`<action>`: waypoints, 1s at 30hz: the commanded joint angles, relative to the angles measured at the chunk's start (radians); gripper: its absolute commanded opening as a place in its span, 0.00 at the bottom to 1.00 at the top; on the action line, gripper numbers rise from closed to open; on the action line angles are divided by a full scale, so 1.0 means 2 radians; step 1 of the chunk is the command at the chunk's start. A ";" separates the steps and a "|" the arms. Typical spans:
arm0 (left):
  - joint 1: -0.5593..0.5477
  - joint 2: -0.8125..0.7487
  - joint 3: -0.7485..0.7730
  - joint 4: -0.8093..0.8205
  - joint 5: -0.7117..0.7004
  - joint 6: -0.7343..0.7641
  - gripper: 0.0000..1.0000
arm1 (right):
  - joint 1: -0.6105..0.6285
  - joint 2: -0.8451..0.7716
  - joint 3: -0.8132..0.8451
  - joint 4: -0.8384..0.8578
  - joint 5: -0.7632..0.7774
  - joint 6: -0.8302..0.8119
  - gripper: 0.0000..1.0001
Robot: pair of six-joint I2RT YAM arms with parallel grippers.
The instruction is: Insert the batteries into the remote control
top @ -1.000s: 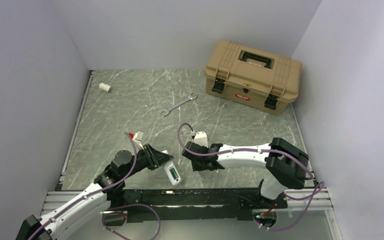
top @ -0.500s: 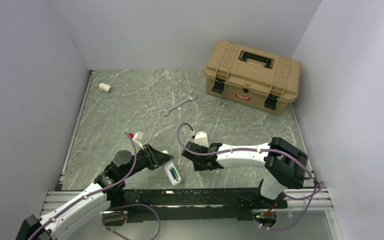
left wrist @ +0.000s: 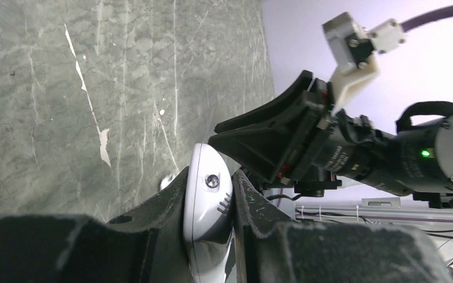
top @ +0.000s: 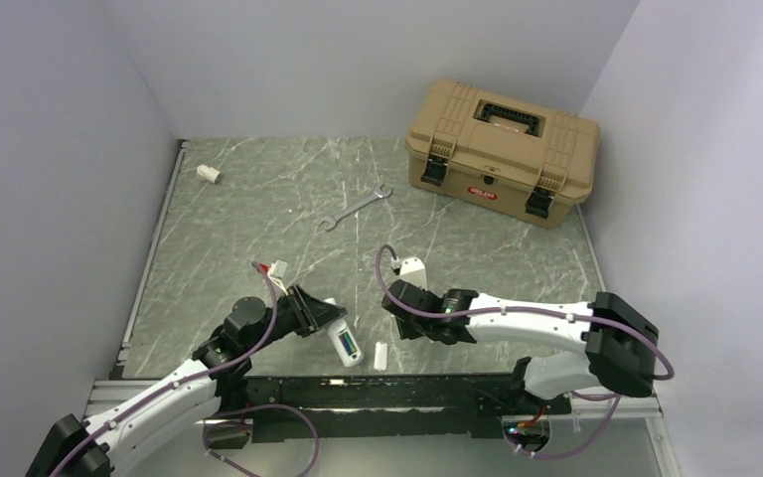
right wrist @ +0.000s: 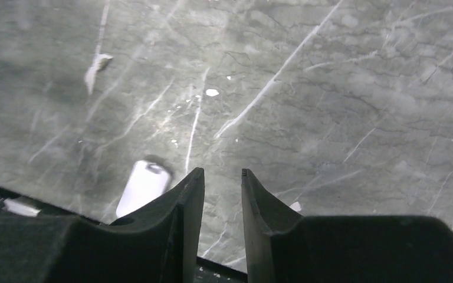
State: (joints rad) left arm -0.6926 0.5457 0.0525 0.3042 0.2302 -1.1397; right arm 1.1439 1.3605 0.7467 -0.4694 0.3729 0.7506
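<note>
One remote control (top: 339,338), at the near table (top: 258,219) edge, is clamped in the left jaws; one green battery (top: 351,349) sits inside. Right jaws slightly apart, empty. Around: one white tab (top: 381,355), one wrench (top: 355,207), one toolbox (top: 502,149).

tan toolbox (top: 502,151) back-R | wrench (top: 355,208) ctr | wht stub (top: 208,174) back-L | wht tab (top: 381,355) front

Build: left arm (top: 174,393) & right arm (top: 527,320) w/ white link shells, blk joint housings, ext. purple cables (left wrist: 448,9); left gripper (left wrist: 209,177) & right gripper (right wrist: 221,174) blk, wedge-shaped fingers (right wrist: 183,206); green LED (left wrist: 426,153) on right wrist.
</note>
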 commanded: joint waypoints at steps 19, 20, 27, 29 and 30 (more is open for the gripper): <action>-0.002 -0.057 0.004 -0.028 -0.034 -0.004 0.00 | 0.017 -0.041 -0.005 0.021 -0.106 -0.059 0.22; -0.001 -0.065 0.004 -0.037 -0.036 -0.003 0.00 | 0.020 -0.041 -0.010 0.020 -0.109 -0.053 0.20; -0.001 -0.095 0.011 -0.076 -0.049 0.003 0.00 | 0.059 -0.045 -0.054 0.047 -0.129 -0.003 0.07; -0.002 -0.094 0.012 -0.077 -0.049 0.003 0.00 | 0.067 -0.035 -0.055 0.052 -0.134 0.002 0.06; -0.002 -0.092 0.013 -0.076 -0.048 0.003 0.00 | 0.071 -0.029 -0.054 0.055 -0.136 0.004 0.06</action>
State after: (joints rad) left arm -0.6926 0.3683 0.0525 0.1493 0.1509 -1.1412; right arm 1.2594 1.2816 0.6376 -0.4164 0.1329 0.7078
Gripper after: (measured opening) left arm 0.301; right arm 0.066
